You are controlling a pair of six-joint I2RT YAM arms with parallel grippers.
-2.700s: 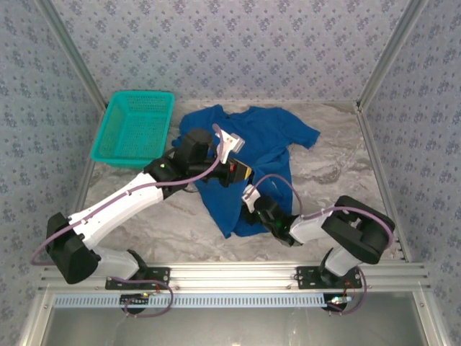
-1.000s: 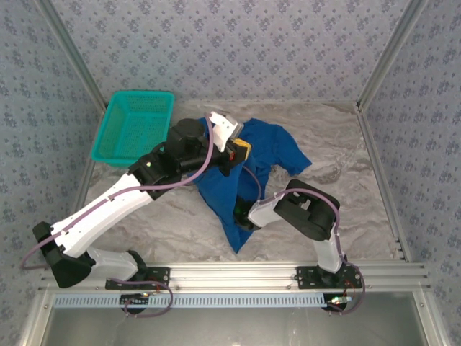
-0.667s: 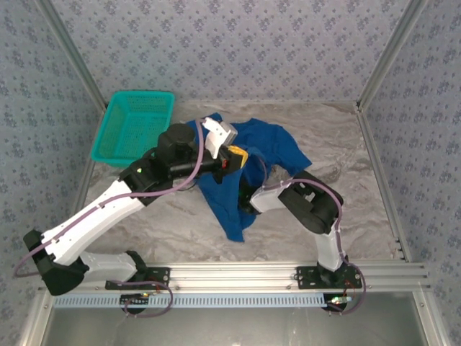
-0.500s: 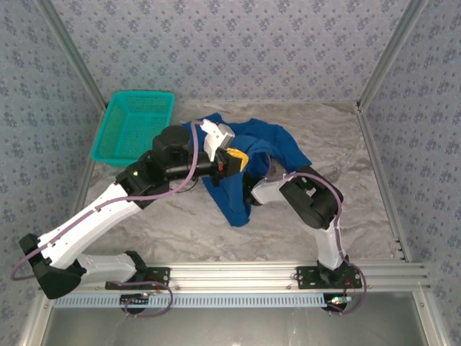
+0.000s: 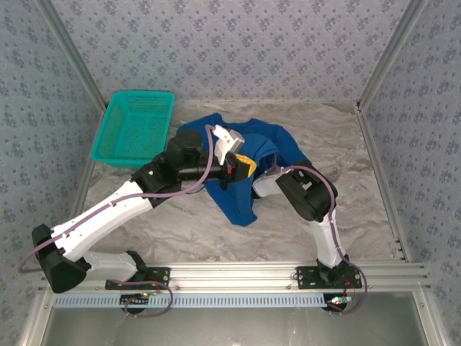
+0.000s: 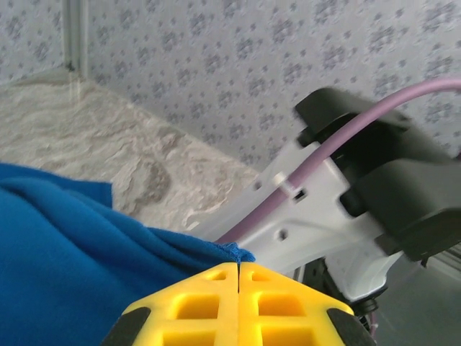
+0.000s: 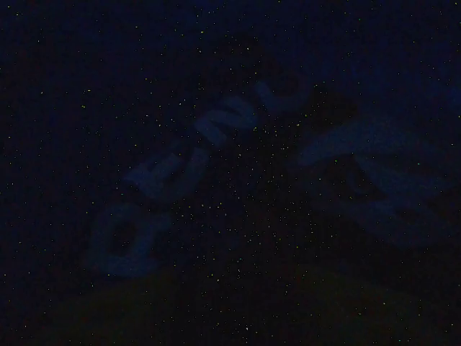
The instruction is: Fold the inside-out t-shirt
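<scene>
A blue t-shirt [image 5: 270,140] lies bunched at the middle of the marbled table [image 5: 349,169], one part spread toward the far wall and a narrower part trailing toward the near edge. The left arm [image 5: 108,213] reaches in from the near left corner. The left gripper [image 5: 247,167] has its yellow fingers [image 6: 205,306] pressed together over the cloth. In the left wrist view a hem of the shirt [image 6: 65,245] runs right up to the closed tips. The right arm [image 5: 310,198] bends back toward the middle, and its wrist end slips under the shirt's edge just beside the left gripper. The right gripper's fingers are apart. The right wrist view is dark blue cloth [image 7: 216,122] with faint pale lettering. A teal basket [image 5: 133,126] sits at the far left, close to the shirt's left edge.
</scene>
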